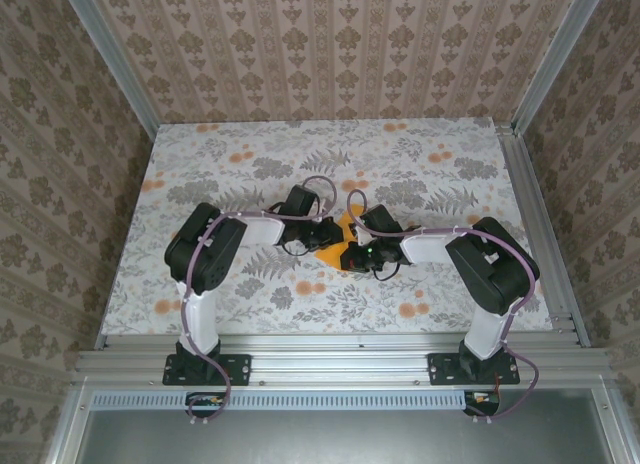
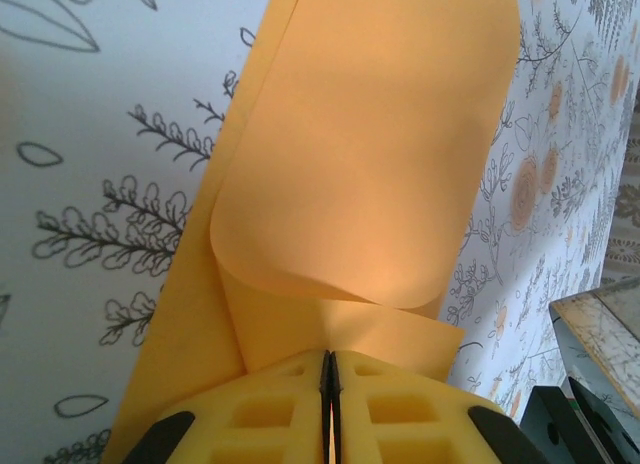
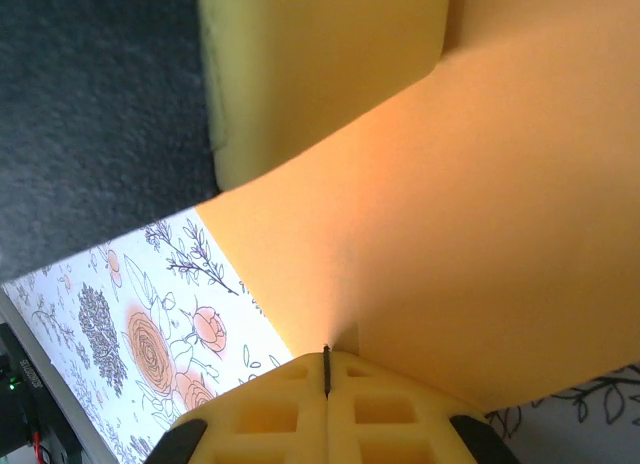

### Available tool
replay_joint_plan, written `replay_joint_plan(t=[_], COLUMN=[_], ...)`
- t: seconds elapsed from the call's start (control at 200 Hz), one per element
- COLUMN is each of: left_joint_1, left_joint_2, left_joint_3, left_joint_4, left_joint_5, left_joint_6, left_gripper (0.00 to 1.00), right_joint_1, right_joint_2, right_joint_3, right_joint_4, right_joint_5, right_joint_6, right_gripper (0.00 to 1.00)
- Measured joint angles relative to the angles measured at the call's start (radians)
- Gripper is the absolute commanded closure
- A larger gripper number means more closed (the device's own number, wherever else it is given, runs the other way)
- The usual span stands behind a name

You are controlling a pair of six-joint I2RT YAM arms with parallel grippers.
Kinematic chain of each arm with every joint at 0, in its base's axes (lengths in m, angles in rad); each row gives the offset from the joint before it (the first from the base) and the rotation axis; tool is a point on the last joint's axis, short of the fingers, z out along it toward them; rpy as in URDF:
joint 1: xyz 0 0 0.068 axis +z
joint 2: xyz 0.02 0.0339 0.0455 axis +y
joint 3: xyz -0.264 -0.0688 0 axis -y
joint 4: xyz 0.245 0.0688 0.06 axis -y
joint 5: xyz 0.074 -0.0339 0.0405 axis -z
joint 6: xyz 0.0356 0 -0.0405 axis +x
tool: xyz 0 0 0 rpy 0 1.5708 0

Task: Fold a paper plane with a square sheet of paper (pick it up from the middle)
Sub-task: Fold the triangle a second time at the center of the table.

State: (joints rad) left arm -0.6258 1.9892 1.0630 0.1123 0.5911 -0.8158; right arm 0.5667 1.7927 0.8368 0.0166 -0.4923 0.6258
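Observation:
The square sheet of paper (image 1: 328, 254) is bright orange and sits between the two arms at the middle of the table. In the left wrist view the sheet (image 2: 370, 154) curls over itself in a loose roll, with a flat flap beneath. My left gripper (image 2: 330, 356) is slightly open, and the paper's lower edge runs into the seam of its yellow pads. My right gripper (image 3: 326, 352) is shut on the sheet (image 3: 480, 214), which rises from its pad seam. From above, the left gripper (image 1: 328, 234) and right gripper (image 1: 355, 252) nearly touch. A paper plane is out of view.
The grey floral cloth (image 1: 300, 164) covers the table. A metal rail (image 1: 340, 346) runs along the near edge, and patterned walls close in three sides. The left gripper's yellow pad (image 3: 320, 74) and a dark arm body (image 3: 90, 104) are close beside the right gripper.

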Motion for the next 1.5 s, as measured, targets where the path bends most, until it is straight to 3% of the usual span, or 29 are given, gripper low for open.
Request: replay_joint_plan(t=[0.73, 1.115, 1.5], left_joint_1=[0.046, 0.074, 0.039], left_joint_2=[0.11, 0.141, -0.092], left_joint_3=[0.212, 0.317, 0.133], left_joint_4=[-0.155, -0.237, -0.208], left_joint_5=[-0.007, -0.099, -0.037], left_joint_6=[0.096, 0.195, 0.166], left_gripper=[0.88, 0.87, 0.87], right_joint_1=[0.001, 0.001, 0.001], right_joint_2=[-0.008, -0.023, -0.04], right_joint_3=[-0.014, -0.025, -0.026], right_joint_4=[0.006, -0.013, -0.058], right_joint_5=[0.007, 0.007, 0.008], right_joint_6=[-0.021, -0.025, -0.04], right_gripper=[1.0, 1.0, 1.0])
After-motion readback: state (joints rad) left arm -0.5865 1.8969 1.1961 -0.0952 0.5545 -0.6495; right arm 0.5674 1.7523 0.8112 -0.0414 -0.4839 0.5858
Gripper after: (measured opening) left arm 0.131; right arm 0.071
